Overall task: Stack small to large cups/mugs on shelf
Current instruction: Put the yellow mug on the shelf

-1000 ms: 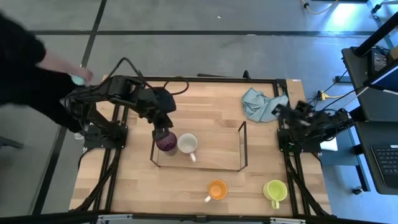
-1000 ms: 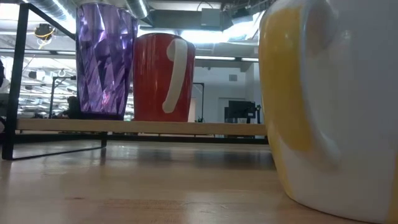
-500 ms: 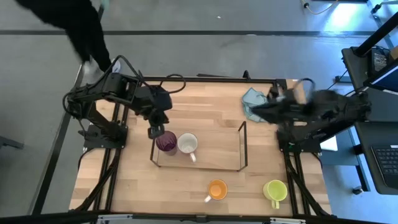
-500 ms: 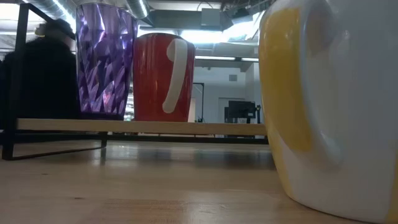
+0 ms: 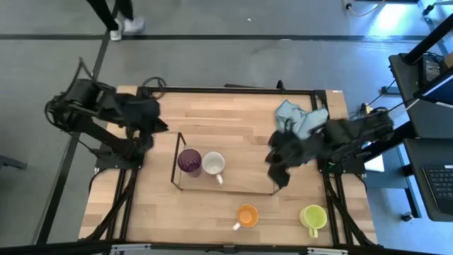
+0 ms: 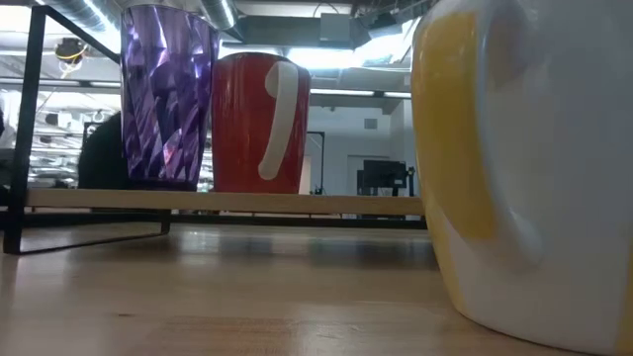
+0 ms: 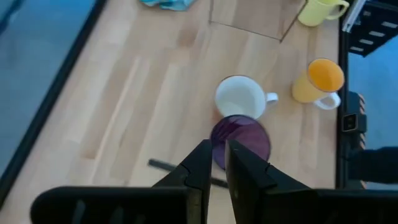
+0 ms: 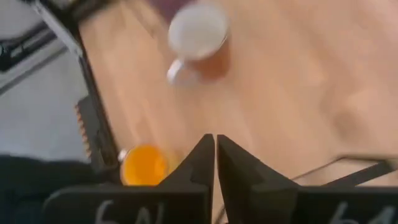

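The dark purple cup (image 5: 189, 161) and the brown-orange mug with white inside (image 5: 214, 163) stand upright side by side at the left end of the wire shelf (image 5: 274, 164). In the low view the purple cup (image 6: 166, 99) and the mug (image 6: 259, 124) show on the shelf's board. The orange mug (image 5: 248, 215) and the yellow-green mug (image 5: 313, 217) stand on the table near its near edge. My left gripper (image 5: 154, 126), slightly open, is left of the shelf, clear of the cups. My right gripper (image 5: 278, 172), shut, hovers over the shelf's right end and holds nothing.
A light blue cloth (image 5: 297, 117) lies crumpled at the table's far right corner. A black frame (image 5: 233, 90) edges the table. The shelf is bare to the right of the brown-orange mug. A mug close to the low camera (image 6: 524, 168) fills that view's right side.
My left gripper has drawn back from over the purple cup toward the table's left edge. My right arm has swung out from the right edge toward the shelf's right end. The cups have stayed put. A person behind the table has walked off.
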`<state>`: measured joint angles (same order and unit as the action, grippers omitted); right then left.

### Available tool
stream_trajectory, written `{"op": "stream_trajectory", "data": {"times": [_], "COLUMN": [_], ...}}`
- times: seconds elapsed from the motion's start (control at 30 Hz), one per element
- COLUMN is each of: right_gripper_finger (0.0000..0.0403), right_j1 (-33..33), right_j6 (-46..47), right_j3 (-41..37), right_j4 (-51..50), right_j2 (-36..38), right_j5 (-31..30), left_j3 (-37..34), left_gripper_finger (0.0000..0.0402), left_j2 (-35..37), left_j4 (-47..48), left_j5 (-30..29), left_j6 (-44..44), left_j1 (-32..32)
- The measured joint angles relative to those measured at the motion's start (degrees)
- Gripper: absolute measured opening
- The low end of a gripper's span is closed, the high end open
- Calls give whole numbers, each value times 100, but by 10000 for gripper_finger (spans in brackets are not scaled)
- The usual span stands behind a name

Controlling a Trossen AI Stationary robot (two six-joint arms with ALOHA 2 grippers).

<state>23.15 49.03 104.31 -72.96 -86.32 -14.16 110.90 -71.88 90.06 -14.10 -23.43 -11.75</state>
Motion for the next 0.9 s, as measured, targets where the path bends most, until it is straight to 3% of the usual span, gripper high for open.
{"op": "stream_trajectory", "data": {"times": [0.13, 0.37, 0.53, 0.63, 0.77, 0.9], "right_gripper_finger": [21, 21, 21, 21, 21, 21], "right_j1": [358, 1022, 1282, 1299, 1276, 1386], "right_j6": [705, 1736, 1881, 2109, 3113, 4677], "right_j3": [2, 4, 4, 4, 4, 4], "right_j4": [76, 396, 437, 515, 602, 742], "right_j2": [-606, -1548, -2133, -2438, -2668, -2693], "right_j5": [378, 347, 174, 436, 942, 880], "left_j3": [-347, -1039, -1557, -1797, -2006, -2057], "left_gripper_finger": [41, 41, 41, 41, 41, 41], "left_j2": [472, 987, 1263, 1413, 1585, 1734], "left_j4": [-3, -7, -4, -5, -5, -4], "left_j5": [-34, -25, -23, -21, -19, -21], "left_j6": [-42, 146, 321, 300, 43, -100], "left_j1": [-10, -178, -233, -232, -231, -231]}}
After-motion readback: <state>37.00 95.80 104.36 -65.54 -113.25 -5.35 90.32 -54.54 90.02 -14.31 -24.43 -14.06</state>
